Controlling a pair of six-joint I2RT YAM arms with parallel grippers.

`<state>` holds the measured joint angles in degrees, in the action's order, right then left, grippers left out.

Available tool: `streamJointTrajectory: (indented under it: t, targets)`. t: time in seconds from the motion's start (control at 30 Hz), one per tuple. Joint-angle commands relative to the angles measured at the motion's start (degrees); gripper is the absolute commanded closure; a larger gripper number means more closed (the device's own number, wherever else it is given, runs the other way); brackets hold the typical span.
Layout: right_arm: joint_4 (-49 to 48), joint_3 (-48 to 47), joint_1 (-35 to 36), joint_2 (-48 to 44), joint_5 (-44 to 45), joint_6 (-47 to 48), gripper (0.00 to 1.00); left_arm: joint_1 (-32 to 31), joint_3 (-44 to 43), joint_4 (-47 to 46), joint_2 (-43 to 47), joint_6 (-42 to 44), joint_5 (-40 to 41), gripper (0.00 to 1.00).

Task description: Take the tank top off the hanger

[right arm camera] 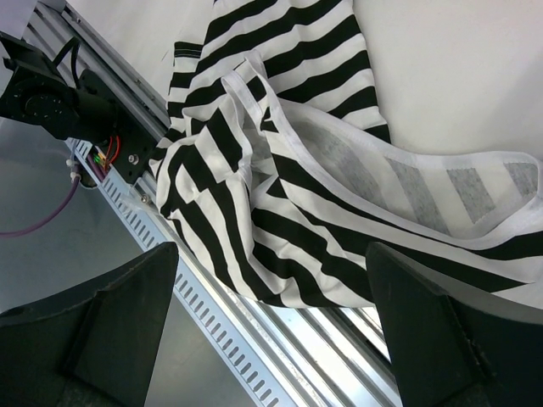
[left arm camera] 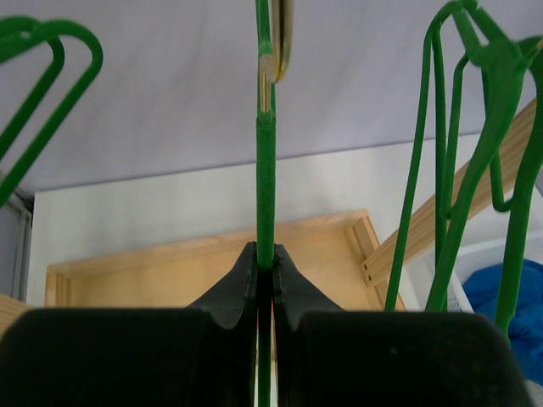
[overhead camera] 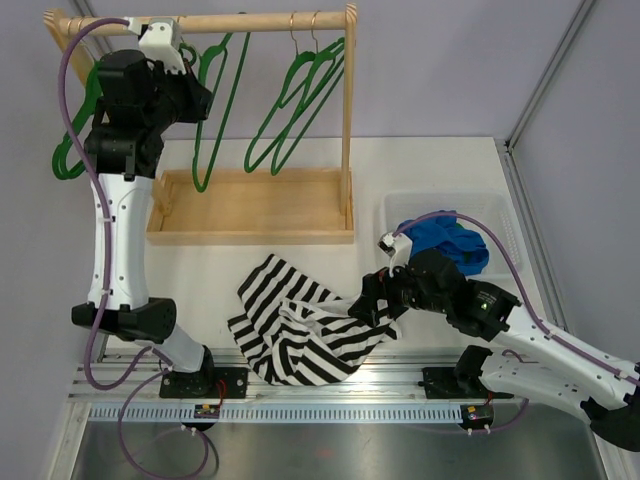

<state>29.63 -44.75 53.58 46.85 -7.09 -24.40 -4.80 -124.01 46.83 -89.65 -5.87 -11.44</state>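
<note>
Striped tank top (overhead camera: 300,330) lies crumpled on bench (overhead camera: 440,170) near the front edge, clear of any hanger. Left tool (left arm camera: 265,259) clenched on green hanger (left arm camera: 266,170). Right tool (right arm camera: 271,280) released, above the fabric. Garment judged light and limp; pinch a strap or hem.

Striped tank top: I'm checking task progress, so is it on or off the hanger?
Off: the striped tank top lies crumpled on the table, while the left pincer grips a bare green hanger.

Left arm upright, reaching high; left tool (left arm camera: 265,261) pinched tight on hanger (left arm camera: 266,170). Right arm low; right tool (right arm camera: 271,254) spread wide.
</note>
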Motion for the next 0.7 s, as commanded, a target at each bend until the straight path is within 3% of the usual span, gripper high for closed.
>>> streamJointTrajectory:
  t: [0.0, 0.27, 0.67]
  targets:
    - [-3.3, 0.6, 0.4, 0.0, -0.6, 1.2, 0.01, -0.3, -7.1, -5.1, -3.6, 1.5, -0.8, 1.00]
    - [-3.8, 0.8, 0.4, 0.6, -1.0, 2.4, 0.00, -1.6, -17.8, -4.7, -12.8, 2.3, 2.2, 1.00]
    - [-7.2, 3.4, 0.5, 1.9, -2.8, 1.6, 0.01, -5.7, -18.5, 0.7, -15.9, 4.4, 8.7, 1.00]
